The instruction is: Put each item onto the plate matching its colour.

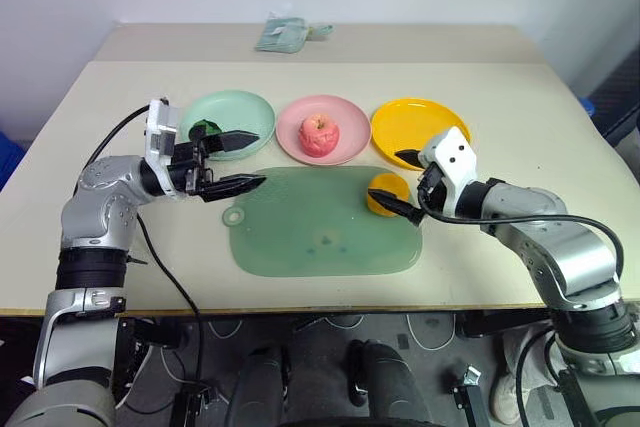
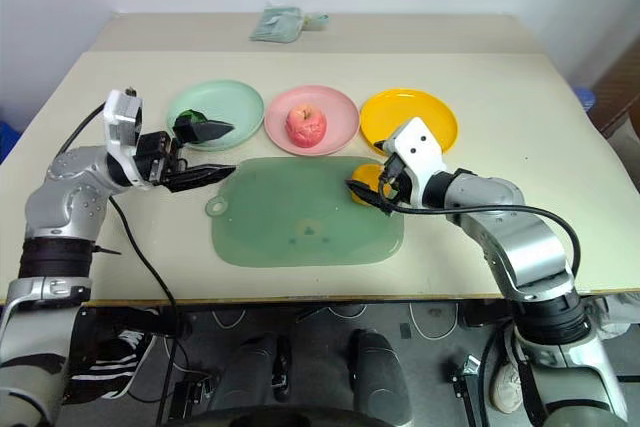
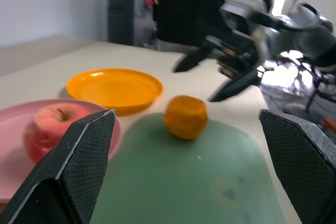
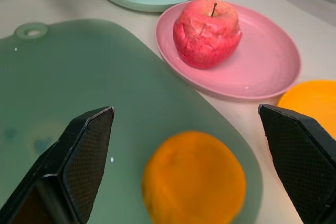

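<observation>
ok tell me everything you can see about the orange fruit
The orange fruit is a round, slightly lumpy toy of matte orange-yellow, plastic by its look. It sits upright on the translucent green cutting mat, near the mat's corner closest to the orange-yellow plate, not on that plate. The right gripper is still above and short of it with jaws open, its fingers not yet around it. Only the mat plainly touches it.
</observation>
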Controlling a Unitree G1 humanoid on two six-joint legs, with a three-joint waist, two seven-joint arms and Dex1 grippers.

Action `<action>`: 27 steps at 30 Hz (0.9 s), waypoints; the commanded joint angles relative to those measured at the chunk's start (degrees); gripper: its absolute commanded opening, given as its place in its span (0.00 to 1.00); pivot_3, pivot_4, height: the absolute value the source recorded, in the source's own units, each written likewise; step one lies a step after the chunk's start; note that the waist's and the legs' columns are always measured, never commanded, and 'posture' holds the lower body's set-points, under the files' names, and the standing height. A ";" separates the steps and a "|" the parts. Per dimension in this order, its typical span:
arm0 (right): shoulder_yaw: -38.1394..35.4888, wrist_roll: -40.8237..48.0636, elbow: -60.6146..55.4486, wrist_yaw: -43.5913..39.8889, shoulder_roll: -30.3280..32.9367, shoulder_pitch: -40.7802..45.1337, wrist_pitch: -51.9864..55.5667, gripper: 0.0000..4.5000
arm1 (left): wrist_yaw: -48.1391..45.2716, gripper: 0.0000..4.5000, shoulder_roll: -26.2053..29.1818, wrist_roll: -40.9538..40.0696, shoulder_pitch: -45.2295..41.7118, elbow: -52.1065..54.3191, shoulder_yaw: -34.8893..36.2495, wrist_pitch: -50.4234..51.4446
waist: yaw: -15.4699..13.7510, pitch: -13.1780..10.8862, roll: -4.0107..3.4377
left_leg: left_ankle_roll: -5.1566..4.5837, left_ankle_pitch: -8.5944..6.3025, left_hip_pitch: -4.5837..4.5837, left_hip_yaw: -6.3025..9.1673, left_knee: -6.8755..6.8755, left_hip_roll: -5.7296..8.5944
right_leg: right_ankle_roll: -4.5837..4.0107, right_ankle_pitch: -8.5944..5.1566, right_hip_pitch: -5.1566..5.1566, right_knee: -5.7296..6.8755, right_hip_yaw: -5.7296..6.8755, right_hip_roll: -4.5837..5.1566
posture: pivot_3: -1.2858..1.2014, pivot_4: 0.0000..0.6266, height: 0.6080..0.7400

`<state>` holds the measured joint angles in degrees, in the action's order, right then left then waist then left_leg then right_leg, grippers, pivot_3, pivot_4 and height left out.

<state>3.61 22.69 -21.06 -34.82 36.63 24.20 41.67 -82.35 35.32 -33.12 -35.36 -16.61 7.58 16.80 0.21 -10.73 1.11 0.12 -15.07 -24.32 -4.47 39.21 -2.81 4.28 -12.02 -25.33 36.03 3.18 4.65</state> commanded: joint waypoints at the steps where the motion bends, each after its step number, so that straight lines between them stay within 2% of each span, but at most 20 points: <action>1: 0.92 -1.26 1.26 0.39 -1.04 1.21 0.19 1.00 | -0.24 1.00 1.22 -0.69 0.11 2.58 0.59 0.52 | 0.12 0.00 0.00 | 0.00 0.00 0.00 0.00 0.00 0.00 | 0.00 0.00 0.00 0.00 0.00 0.00 | 0.52 0.24 1.00; 5: 4.34 -5.14 4.79 0.57 -0.91 0.63 -0.66 1.00 | 0.62 1.00 0.99 -1.10 1.35 4.09 0.82 0.94 | 0.40 0.00 0.00 | 0.00 0.00 0.01 -0.01 -0.01 0.00 | 0.02 0.01 0.00 0.01 0.00 -0.01 | 0.52 0.24 1.00; 9: 4.77 -5.35 6.87 0.13 -2.34 0.09 -0.27 1.00 | 1.56 1.00 0.76 -1.32 1.63 4.32 1.50 0.67 | 0.40 0.00 0.00 | 0.00 0.00 0.01 0.01 -0.01 -0.01 | 0.07 0.03 -0.01 0.03 0.01 -0.02 | 0.52 0.24 1.00; 12: 3.19 -3.88 6.51 -0.09 -3.81 0.70 1.06 0.80 | 1.69 1.00 0.94 -1.32 1.75 4.13 1.85 0.25 | 0.41 0.00 0.00 | 0.00 0.00 0.01 0.00 -0.01 -0.01 | 0.10 0.05 -0.02 0.02 0.00 -0.02 | 0.52 0.24 1.00; 15: 0.96 -3.55 6.48 0.41 -4.16 2.18 1.49 0.54 | 1.89 1.00 1.06 -1.66 1.65 3.97 2.43 0.31 | 0.41 0.00 0.00 | 0.00 0.00 0.02 0.00 -0.01 -0.01 | 0.10 0.05 -0.01 0.03 0.00 -0.02 | 0.52 0.24 1.00; 19: -1.89 -4.15 9.47 1.54 -4.36 5.43 -0.68 0.54 | 4.26 1.00 0.15 -2.21 0.84 3.62 3.32 0.61 | 0.36 0.00 0.00 | 0.00 0.00 0.01 0.00 -0.01 -0.01 | 0.10 0.05 -0.01 0.02 0.00 -0.01 | 0.52 0.24 1.00; 22: -5.44 -5.74 16.32 6.02 -6.05 10.79 -4.47 0.54 | 8.73 1.00 -2.11 -0.86 -0.45 3.13 3.76 -1.81 | 0.38 -0.01 -0.01 | 0.00 0.00 0.01 -0.01 -0.01 0.00 | 0.10 0.05 -0.02 0.01 0.00 -0.01 | 0.52 0.24 1.00; 27: -7.91 -7.27 23.20 7.51 -5.97 14.48 -8.84 0.54 | 9.88 1.00 -2.74 -1.26 -0.71 3.63 4.00 -2.48 | 0.41 0.00 -0.01 | 0.00 0.00 0.01 -0.01 -0.08 -0.01 | 0.15 0.08 -0.03 0.02 0.00 -0.02 | 0.52 0.24 1.00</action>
<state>-1.95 15.78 1.35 -28.00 30.63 37.73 34.88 -73.22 32.44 -34.21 -35.09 -14.55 10.28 15.65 0.62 -10.74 1.10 0.12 -15.07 -24.31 -4.48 39.11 -2.82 4.44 -11.93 -25.36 36.05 3.20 4.62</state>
